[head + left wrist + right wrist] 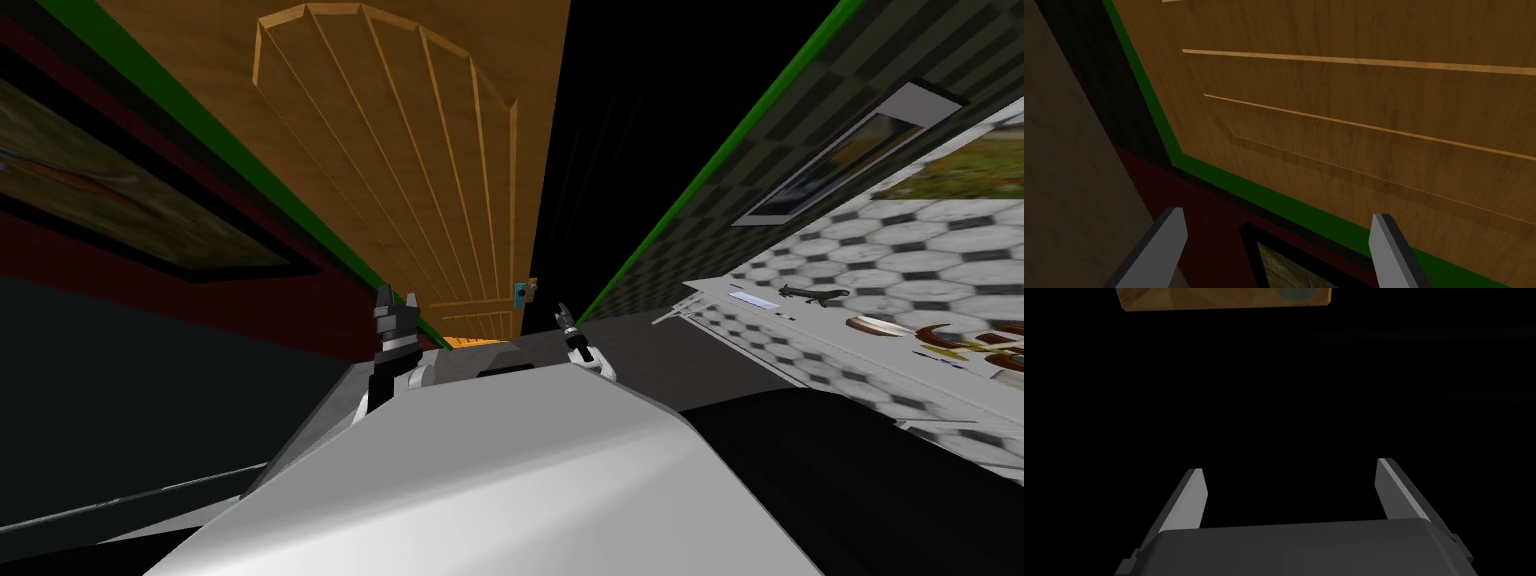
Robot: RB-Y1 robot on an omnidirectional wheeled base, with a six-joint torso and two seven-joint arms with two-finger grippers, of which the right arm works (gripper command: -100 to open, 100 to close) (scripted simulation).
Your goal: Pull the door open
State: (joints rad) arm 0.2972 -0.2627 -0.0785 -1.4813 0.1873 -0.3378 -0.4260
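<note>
Head view: left pincer (397, 296) and right pincer (563, 311) released, upraised, perhaps near door (400, 150)

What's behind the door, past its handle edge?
A black area shows past the handle-side edge of the wooden door; faint panel lines show there. The door's own panel covers whatever lies directly behind it.

The left gripper (397, 300) has a dark box body, a light grey band and a dark forearm (378, 385). The right gripper (563, 312) is dark, on a white wrist link (601, 362). The fingers (1191, 498) are thin light grey blades with dark edges. The dark grey block (1294, 548) carries small lugs at 4 and 8 o'clock.
</note>
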